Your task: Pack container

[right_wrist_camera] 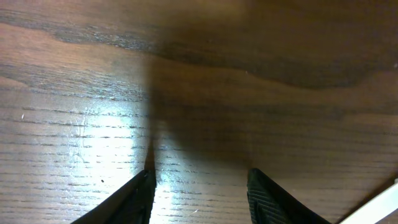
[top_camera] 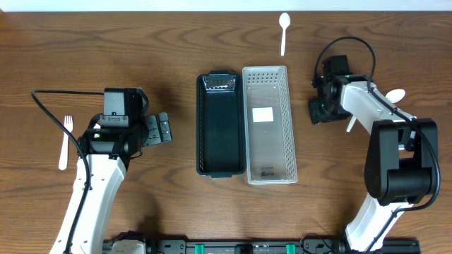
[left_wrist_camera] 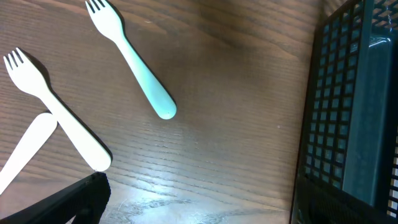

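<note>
Overhead looks straight down from high above and takes in the whole worktop (top_camera: pixel 141 42). The left wrist view sits close over the wood, sharing the black basket (top_camera: pixel 220 134) with overhead. The right wrist view, nearer still, faces bare wood past the right claw (right_wrist_camera: pixel 202 190).

Counter (top_camera: pixel 162 42): brown wood, grain running left-right, darker knots and streaks. Glossy finish, bright glare patch in right wrist view. Pale strip (top_camera: pixel 141 4) along far edge. Black rail (top_camera: pixel 233 248) with green clips (top_camera: pixel 200 248) at near edge.
</note>
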Available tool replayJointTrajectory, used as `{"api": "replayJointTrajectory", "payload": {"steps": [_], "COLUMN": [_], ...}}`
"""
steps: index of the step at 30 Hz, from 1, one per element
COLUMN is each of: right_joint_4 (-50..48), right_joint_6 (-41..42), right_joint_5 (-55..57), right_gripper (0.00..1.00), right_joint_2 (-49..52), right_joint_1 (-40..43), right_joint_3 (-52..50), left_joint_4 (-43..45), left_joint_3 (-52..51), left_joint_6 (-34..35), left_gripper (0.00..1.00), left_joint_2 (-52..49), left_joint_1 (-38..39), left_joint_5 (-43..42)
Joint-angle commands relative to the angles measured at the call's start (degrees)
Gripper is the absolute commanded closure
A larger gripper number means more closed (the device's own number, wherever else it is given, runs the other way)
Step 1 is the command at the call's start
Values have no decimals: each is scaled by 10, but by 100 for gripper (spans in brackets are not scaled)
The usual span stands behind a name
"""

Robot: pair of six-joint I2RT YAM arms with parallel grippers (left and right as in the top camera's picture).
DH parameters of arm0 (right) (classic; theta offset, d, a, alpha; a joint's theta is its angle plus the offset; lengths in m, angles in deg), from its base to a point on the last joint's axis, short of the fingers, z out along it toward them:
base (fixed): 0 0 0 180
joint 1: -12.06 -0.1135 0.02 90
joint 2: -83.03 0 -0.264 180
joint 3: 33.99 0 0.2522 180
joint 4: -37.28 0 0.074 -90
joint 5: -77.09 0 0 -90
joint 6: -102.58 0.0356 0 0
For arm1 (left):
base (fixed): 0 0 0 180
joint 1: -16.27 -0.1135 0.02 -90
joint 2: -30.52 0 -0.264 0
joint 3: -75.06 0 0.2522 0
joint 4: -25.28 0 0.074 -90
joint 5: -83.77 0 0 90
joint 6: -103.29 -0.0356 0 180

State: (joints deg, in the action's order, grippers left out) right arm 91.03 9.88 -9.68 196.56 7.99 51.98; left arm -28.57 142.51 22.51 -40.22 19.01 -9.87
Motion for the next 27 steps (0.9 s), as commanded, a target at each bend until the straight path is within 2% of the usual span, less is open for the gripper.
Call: {"api": "replayJointTrajectory", "payload": {"steps": [1, 13, 14, 16, 17, 19, 21, 24, 27], "right_joint_4": [-1, -1, -2, -1, 2, 3, 7, 47, 95], "right_joint_6": [10, 20, 20, 20, 20, 22, 31, 58, 68], "right_joint_5": [3, -8, -10, -25, -38, -49, -50, -3, 20], "right_gripper": [48, 46, 44, 28, 30, 43, 41, 34, 30], "right_joint_2": [38, 38, 38, 38, 38, 38, 37, 34, 30], "right_joint_1": [4, 3, 3, 3, 1, 0, -1, -3, -9], "right_joint_3": [-22, -22, -22, -22, -22, -22, -15, 31, 122], "left_joint_4": [-2, -1, -2, -2, -2, -2, -2, -2, -2], "left_joint_3": [8, 8, 8, 8, 8, 8, 8, 8, 8], "left_joint_6": [3, 3, 3, 3, 3, 3, 3, 3, 3], "left_gripper": [2, 2, 2, 2, 2, 2, 2, 2, 2], "left_joint_2": [0, 0, 0, 0, 0, 0, 0, 0, 0], "left_joint_1": [2, 2, 2, 2, 2, 2, 2, 2, 2], "left_joint_5": [7, 7, 7, 7, 7, 7, 7, 7, 7]}}
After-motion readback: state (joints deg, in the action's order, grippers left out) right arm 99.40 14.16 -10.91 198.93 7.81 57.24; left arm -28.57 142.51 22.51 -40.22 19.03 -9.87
